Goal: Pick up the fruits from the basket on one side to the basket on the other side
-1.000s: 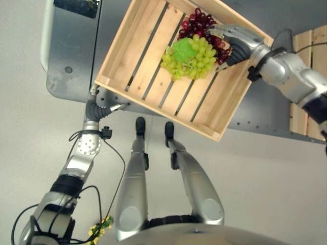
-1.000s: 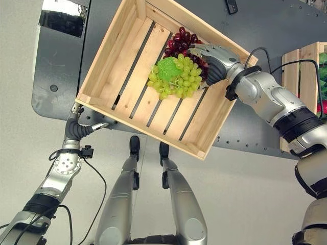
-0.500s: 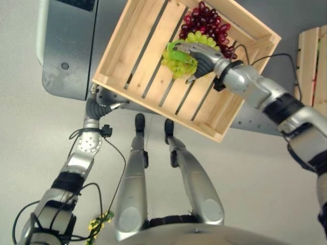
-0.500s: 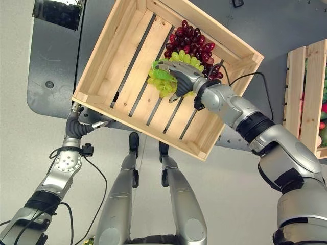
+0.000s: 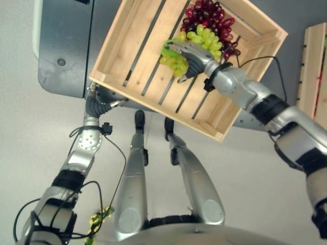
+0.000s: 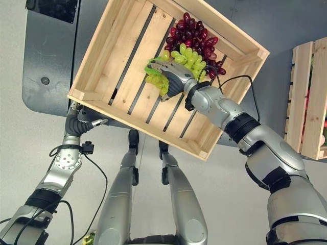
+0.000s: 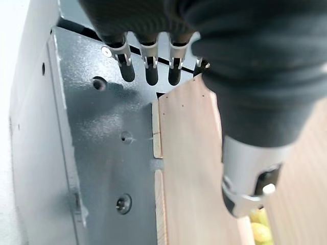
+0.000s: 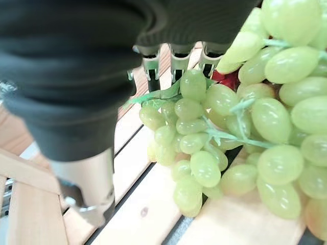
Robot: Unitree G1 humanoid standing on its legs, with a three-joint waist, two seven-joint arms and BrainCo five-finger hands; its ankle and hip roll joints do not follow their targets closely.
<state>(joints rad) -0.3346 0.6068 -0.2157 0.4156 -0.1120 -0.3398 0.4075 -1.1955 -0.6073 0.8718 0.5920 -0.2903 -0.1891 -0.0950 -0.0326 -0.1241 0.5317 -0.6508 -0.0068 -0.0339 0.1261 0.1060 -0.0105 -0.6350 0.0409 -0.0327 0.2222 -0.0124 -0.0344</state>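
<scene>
A wooden crate (image 5: 134, 51) sits on a grey table (image 5: 64, 46). In its far part lie a bunch of green grapes (image 5: 207, 37) with a green leaf and, behind it, a bunch of dark red grapes (image 5: 204, 10). My right hand (image 5: 191, 55) rests on top of the green grapes (image 8: 204, 153), open, its fingers (image 8: 176, 64) stretched over the bunch and leaf, the thumb off to one side above the slats. My left hand (image 5: 97, 104) is open at the table's edge, just under the crate's near left corner, with its fingers (image 7: 148, 66) on the grey metal.
A second wooden crate (image 6: 306, 102) stands at the right edge, with something red (image 6: 323, 109) showing inside it. The table's near edge runs under the first crate, which overhangs it. Pale floor lies below.
My right hand has swung left from the red grapes at the crate's far right onto the green bunch. The left hand has stayed put. The camera has shifted slightly.
</scene>
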